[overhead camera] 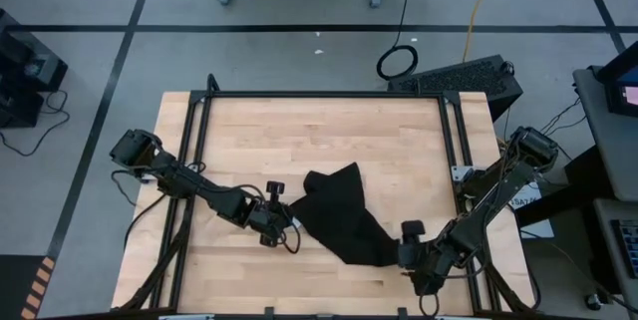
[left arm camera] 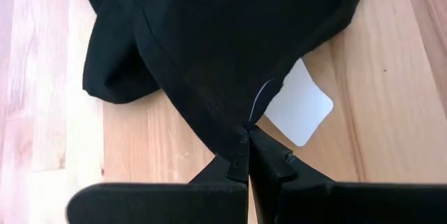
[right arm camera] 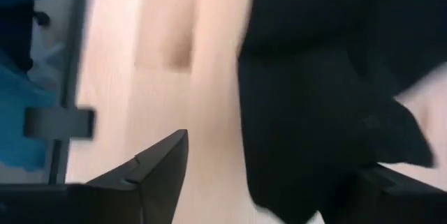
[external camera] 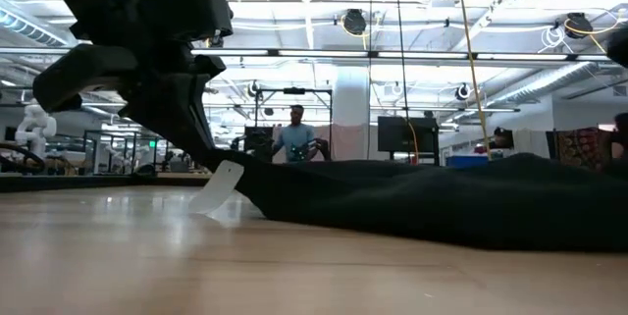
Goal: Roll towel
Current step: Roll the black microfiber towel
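The black towel (overhead camera: 342, 216) lies crumpled on the wooden table (overhead camera: 299, 131), running from mid-table toward the near right. My left gripper (overhead camera: 291, 222) is shut on its left corner, beside the white tag (left arm camera: 300, 107). In the low view that corner is raised off the wood, with the tag (external camera: 218, 187) hanging under my left gripper (external camera: 201, 153). My right gripper (overhead camera: 406, 252) stands open at the towel's near right end (right arm camera: 314, 112), one finger (right arm camera: 167, 161) over bare wood, the other (right arm camera: 391, 189) at the cloth. My left gripper pinches the towel's corner edge (left arm camera: 241, 123) between its two fingertips, right beside the tag. The fingers slant down at it from the table's left. The corner is lifted off the table; the rest of the cloth (external camera: 442, 197) lies slack on the wood. Whether my right gripper touches the towel cannot be told.
A black frame of rails (overhead camera: 329, 94) borders the tabletop at the far and side edges. Bare wood lies on the far half and at the near left (overhead camera: 219, 270). A person (external camera: 296, 136) stands in the room beyond the table.
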Controlling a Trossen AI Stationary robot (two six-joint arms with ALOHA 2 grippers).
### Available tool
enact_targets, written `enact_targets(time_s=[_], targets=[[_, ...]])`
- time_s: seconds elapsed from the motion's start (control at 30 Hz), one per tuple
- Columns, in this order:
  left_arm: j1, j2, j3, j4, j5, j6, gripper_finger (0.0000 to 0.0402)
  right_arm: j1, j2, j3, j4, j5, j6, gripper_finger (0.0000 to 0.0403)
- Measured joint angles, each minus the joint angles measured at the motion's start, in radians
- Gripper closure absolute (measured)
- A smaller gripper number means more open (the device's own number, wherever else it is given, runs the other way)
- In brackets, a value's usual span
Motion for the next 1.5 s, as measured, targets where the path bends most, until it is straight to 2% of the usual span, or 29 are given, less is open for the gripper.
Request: enact_targets(time_s=[0.07,0.13,0.37,0.57,0.67,0.8,0.97,1.37,1.5], targets=[[0.0,0.0,0.0,0.0,-0.005,0.0,0.0401,0.001,0.001,0.0,-0.008,0.004,-0.087,0.0127],[-0.001,0.0,0.0,-0.001,-0.022,0.002,0.0401,0.004,0.012,0.0,-0.035,-0.018,-0.103,0.0125],[-0.001,-0.001,0.0,-0.01,-0.043,0.035,0.0401,0.007,0.006,0.0,-0.094,-0.023,0.056,0.0138],[-0.001,-0.001,0.0,0.009,-0.043,0.035,0.0401,-0.002,0.004,0.0,-0.082,0.089,0.23,0.0138],[-0.001,-0.001,0.0,0.029,-0.043,0.035,0.0401,-0.002,0.004,0.0,-0.043,0.141,0.237,0.0136],[-0.001,-0.001,0.0,0.038,-0.043,0.036,0.0401,-0.002,0.004,0.0,0.026,0.144,0.214,0.0141],[-0.001,-0.001,0.0,0.05,-0.042,0.036,0.0401,-0.002,0.004,0.0,0.05,0.145,0.221,0.0167],[-0.001,-0.001,0.0,0.055,-0.024,0.036,0.0402,-0.021,0.003,0.0,0.058,0.171,0.241,0.0272],[-0.002,-0.001,0.0,0.055,-0.016,0.037,0.0401,-0.031,0.003,0.0,0.06,0.188,0.24,0.0288]])
